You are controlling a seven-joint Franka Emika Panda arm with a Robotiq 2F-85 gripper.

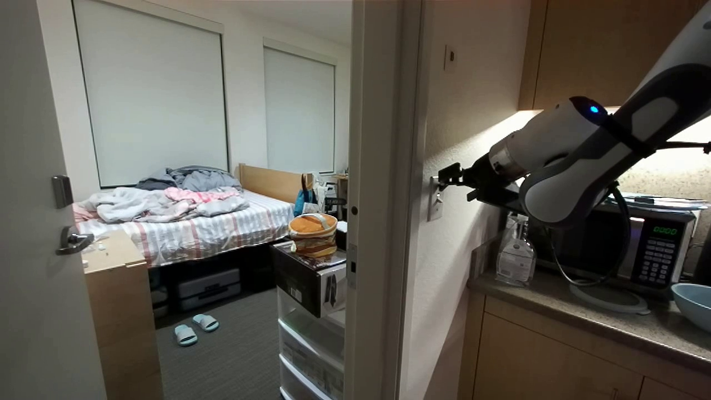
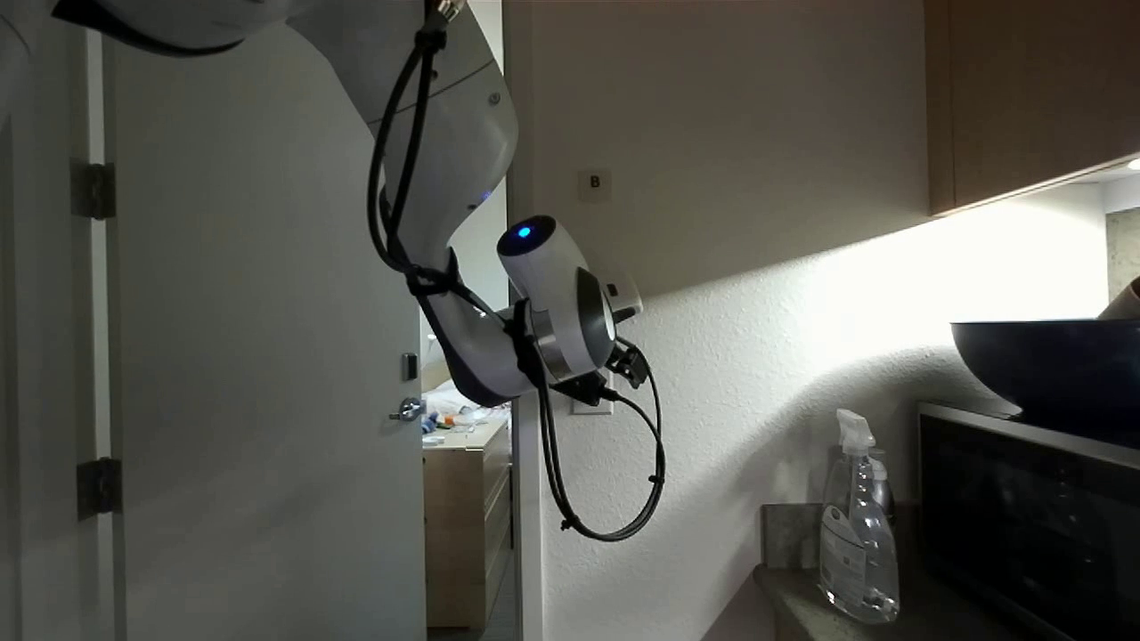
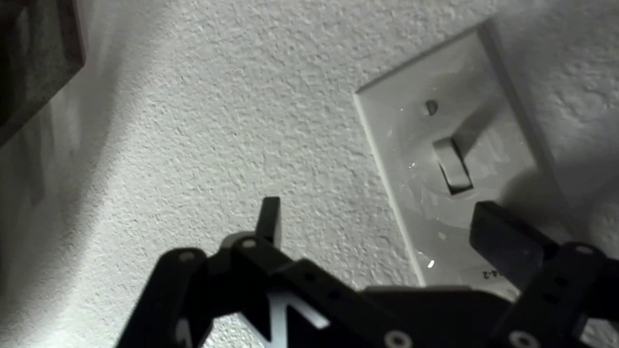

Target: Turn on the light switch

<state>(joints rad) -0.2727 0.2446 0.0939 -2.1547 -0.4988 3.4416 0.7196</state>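
Smooth meeting rough
The light switch (image 3: pixel 452 164) is showing glossy plastic; the wall (image 3: pixel 271 145) is looking matt, pebbled.

It's 1 light switch (image 3: pixel 452 164), 1 gripper (image 3: pixel 377 207), 2 fingers (image 3: pixel 503 241) on that gripper, 1 robot arm (image 1: pixel 561 144); and across we go, 2 slippers (image 1: pixel 185 335), yes, 2, then 2 window shades (image 1: pixel 155 100), 1 bed (image 1: pixel 264 214), 1 microwave (image 1: pixel 661 250), 1 door handle (image 1: pixel 75 240), and 2 door hinges (image 2: pixel 100 190) in view!
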